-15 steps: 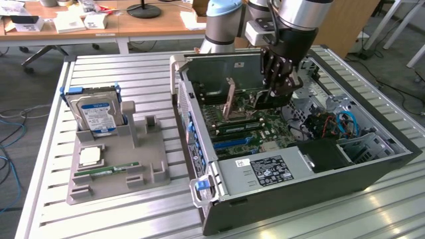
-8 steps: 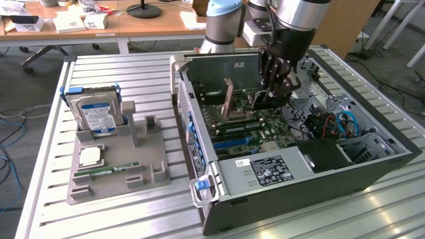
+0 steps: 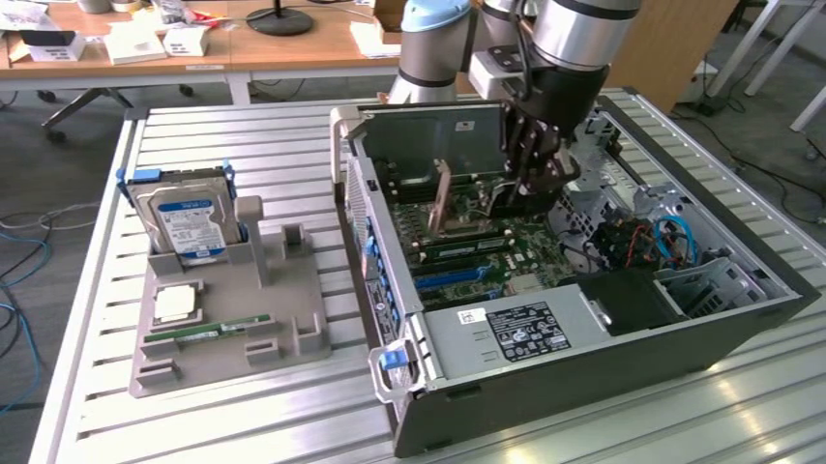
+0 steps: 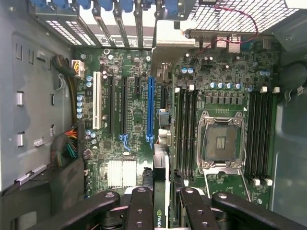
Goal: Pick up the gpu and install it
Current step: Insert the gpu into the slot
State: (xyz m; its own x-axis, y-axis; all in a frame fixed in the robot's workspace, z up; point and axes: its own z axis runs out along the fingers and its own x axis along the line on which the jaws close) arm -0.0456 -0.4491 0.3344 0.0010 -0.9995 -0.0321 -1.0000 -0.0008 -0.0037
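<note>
My gripper (image 3: 536, 184) hangs inside the open computer case (image 3: 722, 319), above the motherboard. It is shut on the gpu (image 4: 161, 167), which the wrist view shows edge-on between my black fingers (image 4: 141, 211). The card runs from the fingers toward the silver bracket end near the rear slot openings. In the exterior view its brownish face (image 3: 442, 198) stands upright beside the gripper. The card sits over the motherboard (image 4: 115, 143), just beside the long blue slot (image 4: 150, 110); I cannot tell whether it touches the board.
The empty CPU socket (image 4: 221, 141) and RAM slots lie beside the card. A power supply (image 3: 516, 329) sits at the case rear. Outside, a grey holder (image 3: 290, 290) carries a hard drive (image 3: 188, 222), a CPU (image 3: 174, 304) and a green RAM stick (image 3: 207, 332).
</note>
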